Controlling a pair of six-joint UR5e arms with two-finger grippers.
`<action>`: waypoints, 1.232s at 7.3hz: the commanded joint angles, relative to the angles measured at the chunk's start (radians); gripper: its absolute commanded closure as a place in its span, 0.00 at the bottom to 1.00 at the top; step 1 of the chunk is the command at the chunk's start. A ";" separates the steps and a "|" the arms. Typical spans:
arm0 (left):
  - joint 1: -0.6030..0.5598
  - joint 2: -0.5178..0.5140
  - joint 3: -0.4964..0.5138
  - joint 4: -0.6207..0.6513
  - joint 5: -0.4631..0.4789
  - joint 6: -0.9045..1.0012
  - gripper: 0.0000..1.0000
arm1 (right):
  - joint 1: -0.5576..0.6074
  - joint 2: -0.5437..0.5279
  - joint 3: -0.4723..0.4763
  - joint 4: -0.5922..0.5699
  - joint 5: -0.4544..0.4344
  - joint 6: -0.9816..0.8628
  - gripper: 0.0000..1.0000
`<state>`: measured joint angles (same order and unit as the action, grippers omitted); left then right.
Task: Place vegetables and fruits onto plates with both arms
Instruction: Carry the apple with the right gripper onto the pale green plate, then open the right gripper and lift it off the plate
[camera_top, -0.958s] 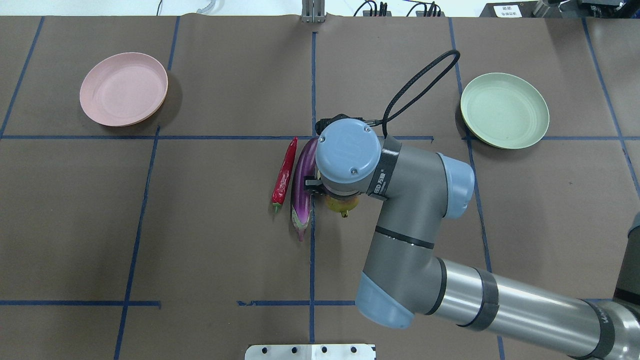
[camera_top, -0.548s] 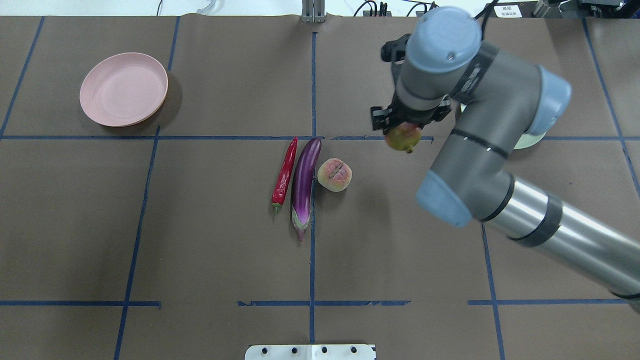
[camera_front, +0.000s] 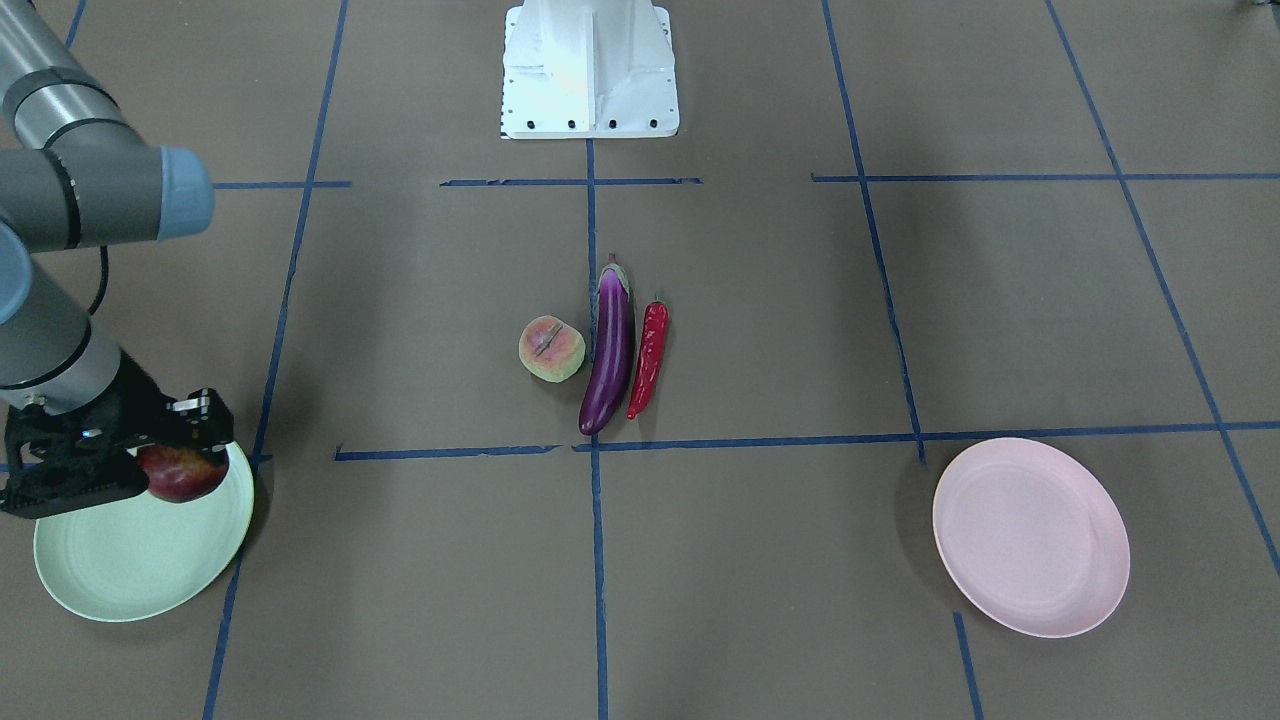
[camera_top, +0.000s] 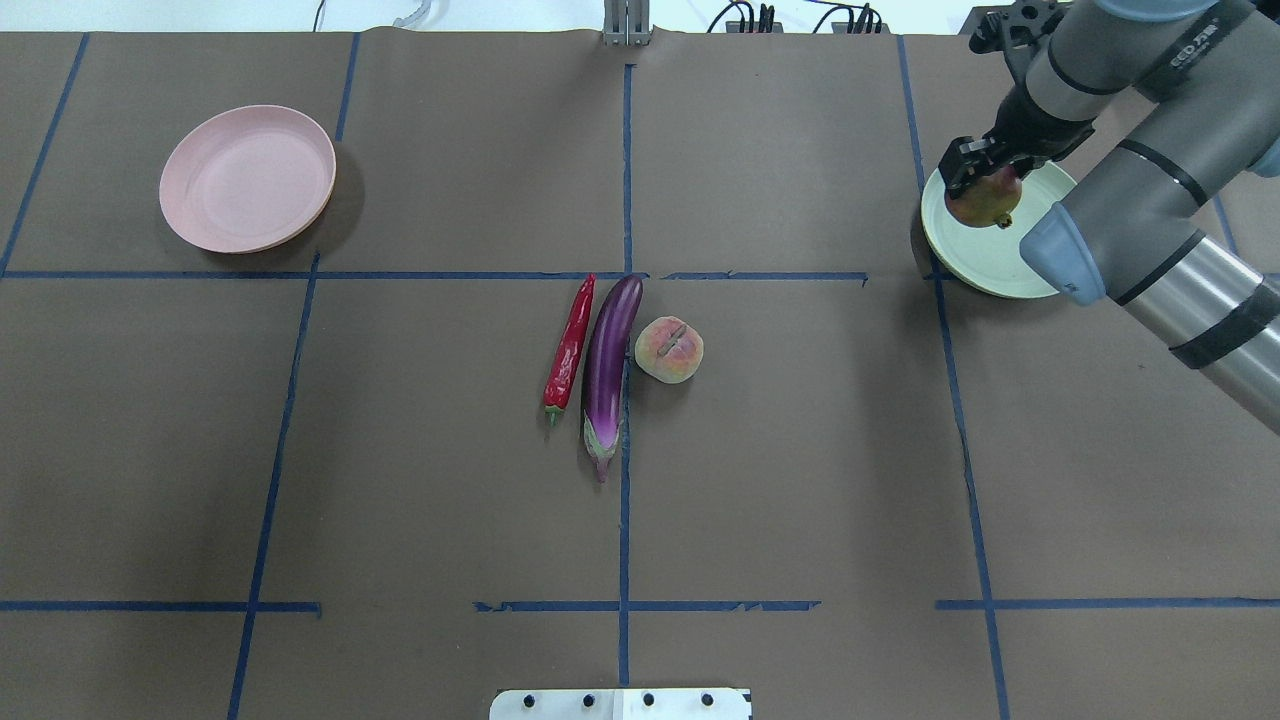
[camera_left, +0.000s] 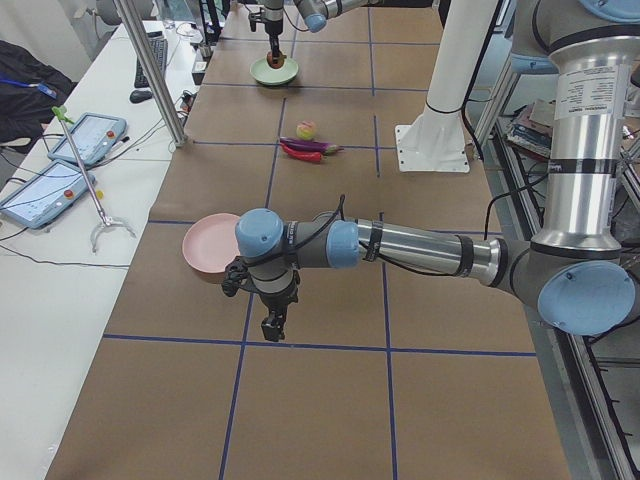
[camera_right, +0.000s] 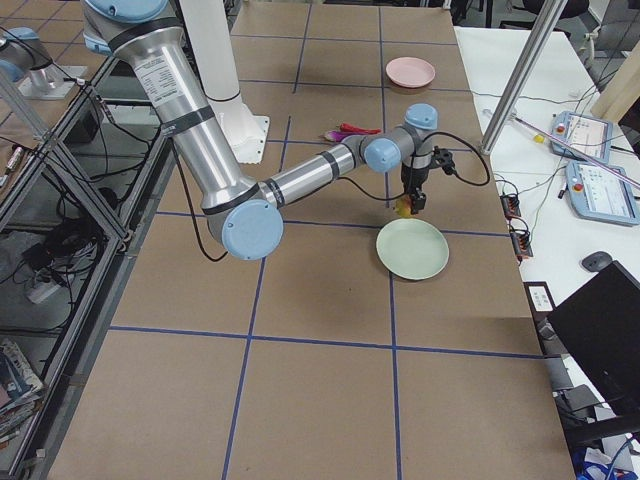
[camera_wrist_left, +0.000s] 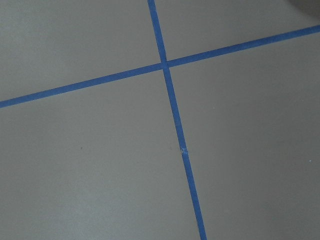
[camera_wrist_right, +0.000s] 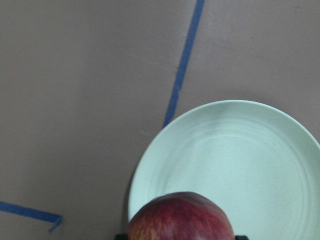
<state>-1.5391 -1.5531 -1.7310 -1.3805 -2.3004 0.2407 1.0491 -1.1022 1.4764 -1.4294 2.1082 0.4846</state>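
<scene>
Gripping the round dark red apple (camera_top: 982, 203), our black two-finger right gripper (camera_top: 985, 182) hangs over the pale mint green plate (camera_top: 985, 258), far right | left gripper (camera_left: 273, 325): holding nothing, we cannot tell how open it is | creased pink-yellow peach (camera_top: 669, 350): centre, apparently touching purple eggplant (camera_top: 608, 370)

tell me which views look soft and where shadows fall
Right wrist view: the apple at the bottom edge looks soft, the green plate crisper. Overhead view: sharp, with a dark shadow right of the pink plate. Left wrist view: flat even light on tape lines, no glare.
</scene>
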 joint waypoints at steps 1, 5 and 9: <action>0.001 -0.001 0.002 -0.041 -0.001 -0.003 0.00 | 0.025 -0.037 -0.131 0.113 0.012 -0.031 0.66; 0.001 0.001 0.004 -0.048 -0.001 -0.003 0.00 | 0.022 -0.028 -0.107 0.113 0.013 -0.024 0.00; 0.001 0.001 0.013 -0.048 -0.001 -0.003 0.00 | -0.137 0.147 -0.021 0.099 -0.008 0.339 0.00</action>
<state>-1.5386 -1.5524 -1.7227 -1.4281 -2.3009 0.2384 0.9931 -1.0261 1.4451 -1.3294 2.1442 0.6713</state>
